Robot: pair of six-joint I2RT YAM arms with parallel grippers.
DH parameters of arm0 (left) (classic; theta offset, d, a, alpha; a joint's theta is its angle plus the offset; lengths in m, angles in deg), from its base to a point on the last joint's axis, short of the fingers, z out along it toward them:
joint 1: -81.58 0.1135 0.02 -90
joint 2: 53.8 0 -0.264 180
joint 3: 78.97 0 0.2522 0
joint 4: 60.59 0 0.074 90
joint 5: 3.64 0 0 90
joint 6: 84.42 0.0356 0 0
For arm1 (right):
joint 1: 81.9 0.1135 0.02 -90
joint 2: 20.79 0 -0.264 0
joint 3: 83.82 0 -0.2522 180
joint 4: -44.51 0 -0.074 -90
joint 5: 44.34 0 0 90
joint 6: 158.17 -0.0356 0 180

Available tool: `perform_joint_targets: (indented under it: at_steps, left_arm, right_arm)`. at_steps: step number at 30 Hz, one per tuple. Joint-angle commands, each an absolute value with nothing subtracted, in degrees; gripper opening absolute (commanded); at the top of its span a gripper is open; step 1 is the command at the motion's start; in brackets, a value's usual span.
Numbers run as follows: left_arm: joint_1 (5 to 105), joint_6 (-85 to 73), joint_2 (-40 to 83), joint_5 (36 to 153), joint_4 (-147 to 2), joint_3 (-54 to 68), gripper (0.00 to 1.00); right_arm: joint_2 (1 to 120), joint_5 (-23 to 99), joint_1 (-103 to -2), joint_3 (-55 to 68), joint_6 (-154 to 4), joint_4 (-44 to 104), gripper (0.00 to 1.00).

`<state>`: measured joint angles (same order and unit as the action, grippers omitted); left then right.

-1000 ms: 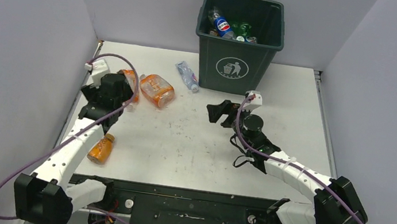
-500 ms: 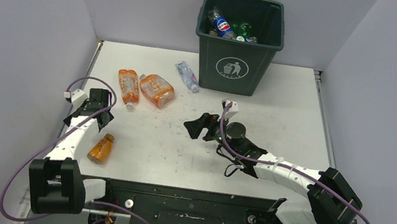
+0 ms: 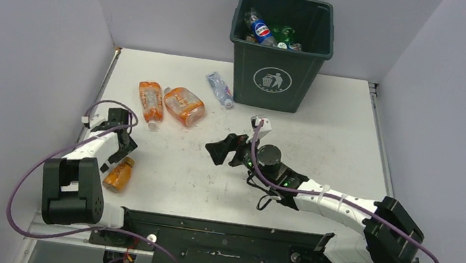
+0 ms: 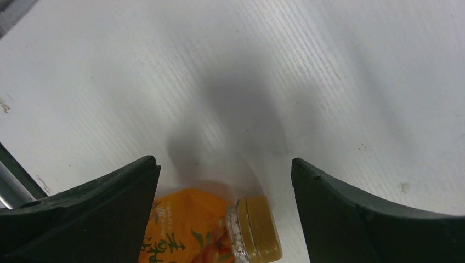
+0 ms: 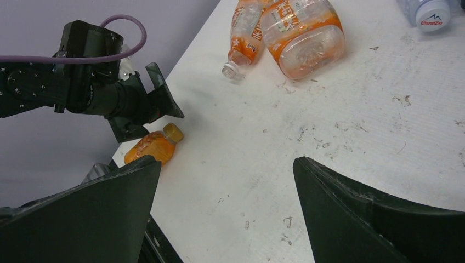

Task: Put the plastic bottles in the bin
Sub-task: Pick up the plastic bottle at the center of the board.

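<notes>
The dark green bin point(image 3: 278, 76) stands at the back of the table with several plastic bottles point(image 3: 260, 30) inside. A small orange bottle point(image 3: 118, 173) lies near the front left edge. My left gripper point(image 3: 119, 151) hovers open right over it, and its yellow cap point(image 4: 260, 227) and orange label point(image 4: 189, 230) show low between the fingers without touching them. Two orange-labelled bottles point(image 3: 150, 102) point(image 3: 184, 105) and a clear bottle point(image 3: 219, 89) lie further back. My right gripper point(image 3: 223, 150) is open and empty over the table's middle, pointing left.
The left wall runs close beside the left arm. The table's black front rail point(image 3: 223, 236) lies just in front of the small orange bottle. In the right wrist view the left gripper point(image 5: 145, 104) stands over that small orange bottle point(image 5: 151, 146).
My left arm has pulled back from the two orange-labelled bottles toward the near left and come down over the small orange bottle. My right arm has swung left and nearer, still open.
</notes>
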<state>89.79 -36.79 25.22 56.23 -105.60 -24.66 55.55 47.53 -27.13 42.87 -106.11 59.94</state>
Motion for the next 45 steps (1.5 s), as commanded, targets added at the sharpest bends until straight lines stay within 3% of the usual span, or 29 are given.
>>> perform_joint_targets:
  at_steps: [1, 8, 13, 21, 23, 26, 28, 33, 38, 42, 45]
  left_arm:
    - [90.30, -36.58, 26.90, 60.64, -102.33, -24.35, 0.87]
    - [90.06, -34.69, 25.31, 66.34, -99.40, -25.60, 0.63]
    - [88.14, -33.54, 24.48, 70.21, -97.87, -25.93, 0.52]
    - [85.99, -32.29, 22.88, 69.95, -98.39, -25.04, 0.47]
    - [85.41, -32.20, 22.83, 69.57, -99.69, -24.17, 0.52]
    - [82.41, -31.16, 19.67, 65.14, -102.13, -22.31, 0.82]
    - [79.38, -30.63, 16.60, 61.25, -103.83, -21.04, 0.96]
    - [76.09, -39.44, 8.41, 55.07, -109.47, -19.24, 0.96]
    - [73.07, -68.04, 1.42, 47.39, -126.32, -20.78, 0.96]
    - [73.06, -82.74, 3.61, 52.32, -137.59, -22.04, 0.96]
    - [72.64, -89.36, 3.57, 55.89, -137.32, -25.75, 0.96]
  right_arm:
    - [52.30, 50.64, -26.62, 40.91, -104.46, 60.14, 0.96]
    - [50.63, 52.11, -26.63, 42.23, -104.24, 59.99, 0.95]
    - [49.25, 53.03, -26.65, 44.90, -104.63, 61.43, 0.95]
    - [45.27, 54.22, -26.70, 52.43, -104.75, 65.02, 0.95]
    - [44.08, 53.63, -26.68, 53.02, -103.93, 64.39, 0.95]
    - [42.69, 53.05, -26.69, 52.99, -102.15, 62.58, 0.95]
    - [42.13, 52.87, -26.65, 53.25, -101.52, 62.44, 0.94]
    - [45.70, 49.46, -26.86, 53.17, -101.00, 65.38, 0.94]
    - [54.28, 41.34, -26.70, 48.37, -101.57, 64.22, 0.95]
    - [57.85, 39.62, -26.16, 47.46, -102.99, 65.98, 0.95]
    - [59.03, 39.10, -25.80, 46.13, -103.32, 65.48, 0.95]
